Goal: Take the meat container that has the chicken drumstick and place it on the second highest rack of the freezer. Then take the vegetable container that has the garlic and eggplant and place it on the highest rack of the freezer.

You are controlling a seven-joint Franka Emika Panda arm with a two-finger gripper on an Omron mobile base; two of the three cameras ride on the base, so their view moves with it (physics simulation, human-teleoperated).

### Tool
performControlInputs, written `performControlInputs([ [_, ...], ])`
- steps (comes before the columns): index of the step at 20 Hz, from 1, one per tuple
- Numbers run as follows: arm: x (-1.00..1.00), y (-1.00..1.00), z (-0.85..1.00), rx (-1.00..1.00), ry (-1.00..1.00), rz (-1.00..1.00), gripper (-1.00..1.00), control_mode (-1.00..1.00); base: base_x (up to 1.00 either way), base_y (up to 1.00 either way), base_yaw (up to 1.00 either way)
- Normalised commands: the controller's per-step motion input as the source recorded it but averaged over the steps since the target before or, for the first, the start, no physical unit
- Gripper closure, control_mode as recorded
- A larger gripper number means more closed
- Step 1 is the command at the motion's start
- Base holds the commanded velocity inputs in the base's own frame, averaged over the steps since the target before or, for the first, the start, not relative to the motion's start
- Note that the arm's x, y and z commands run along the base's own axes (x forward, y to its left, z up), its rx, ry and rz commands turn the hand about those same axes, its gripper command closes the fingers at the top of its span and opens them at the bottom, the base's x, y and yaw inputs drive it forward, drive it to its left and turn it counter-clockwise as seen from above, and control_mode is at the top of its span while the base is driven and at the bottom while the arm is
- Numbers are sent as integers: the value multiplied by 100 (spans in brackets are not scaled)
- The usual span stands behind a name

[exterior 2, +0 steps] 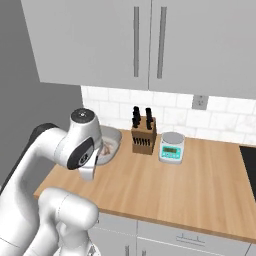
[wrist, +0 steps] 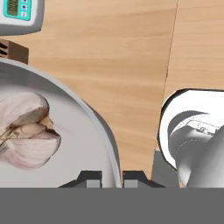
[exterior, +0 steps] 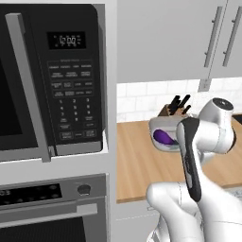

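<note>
The end effector [wrist: 111,178] is closed tight on the rim of the vegetable container [wrist: 94,120], its two dark fingertips [wrist: 92,178] pinching the grey wall. Inside that bowl lies the garlic [wrist: 27,131], a pale bulb just beside the grip. From the left, the eggplant [exterior: 164,137] shows purple in the same bowl, which sits on the wooden counter [exterior 2: 165,187] near the wall. Behind it stands a knife block [exterior 2: 143,136], with a small kitchen scale [exterior 2: 171,147] just to its right. A microwave [exterior: 52,80] sits at far left.
</note>
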Motion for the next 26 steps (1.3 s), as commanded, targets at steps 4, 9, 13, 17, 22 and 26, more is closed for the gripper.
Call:
performControlInputs([
  [4,-21,1,43,0,0,4,100,-100,0,0,0],
  [9,-4,0,50,0,0,6,100,-100,0,0,0],
  [13,-10,16,32,-3,0,10,100,-100,0,0,0],
  [17,-16,40,7,-12,0,5,100,-100,0,0,0],
  [22,-2,6,3,-2,0,1,100,-100,0,0,0],
  [26,0,0,3,0,0,0,100,-100,0,0,0],
])
